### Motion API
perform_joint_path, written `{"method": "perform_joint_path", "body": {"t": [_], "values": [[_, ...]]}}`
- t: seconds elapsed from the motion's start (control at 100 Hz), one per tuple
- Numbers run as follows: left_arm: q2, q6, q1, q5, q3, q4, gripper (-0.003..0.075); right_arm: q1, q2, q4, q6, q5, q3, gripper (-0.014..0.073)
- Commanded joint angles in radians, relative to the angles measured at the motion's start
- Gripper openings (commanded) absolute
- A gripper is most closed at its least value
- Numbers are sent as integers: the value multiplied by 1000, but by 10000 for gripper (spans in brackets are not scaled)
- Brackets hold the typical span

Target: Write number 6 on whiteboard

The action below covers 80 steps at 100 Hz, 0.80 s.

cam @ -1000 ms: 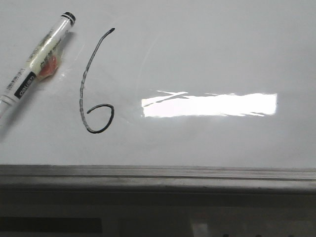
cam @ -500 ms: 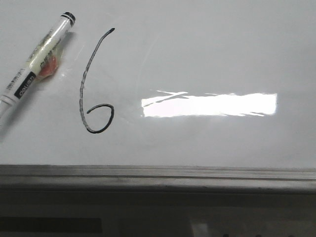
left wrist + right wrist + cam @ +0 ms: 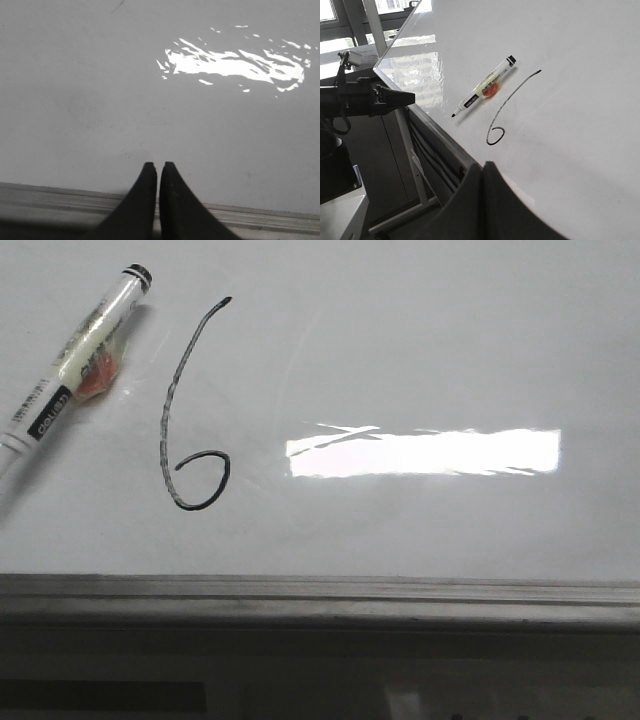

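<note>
The number 6 (image 3: 190, 410) is a thin black stroke on the whiteboard (image 3: 420, 330), left of a bright rectangular glare. It also shows in the right wrist view (image 3: 507, 112). A white marker (image 3: 75, 370) with a black cap end lies on the board to the left of the 6, also seen in the right wrist view (image 3: 485, 87). My left gripper (image 3: 158, 165) is shut and empty over the board's lower frame edge (image 3: 50, 195). My right gripper (image 3: 483, 164) is shut and empty, near the board's edge, away from the marker. Neither gripper shows in the front view.
The grey metal frame (image 3: 320, 595) runs along the board's bottom edge. In the right wrist view the other arm (image 3: 365, 97) reaches in beside the board, with the stand's metal legs (image 3: 412, 160) below it.
</note>
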Motion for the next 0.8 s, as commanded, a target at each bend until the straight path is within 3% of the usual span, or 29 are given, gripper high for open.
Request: {"method": "perform_joint_path", "body": {"t": [0.0,0.79], "values": [[-27,2,2,-45,24,-8,-20,2,7,-3,-14,-81,-26,-64],[-27,2,2,-45,24,-8,-20,2,-4,-3,-14,-74,-9,-64]]}}
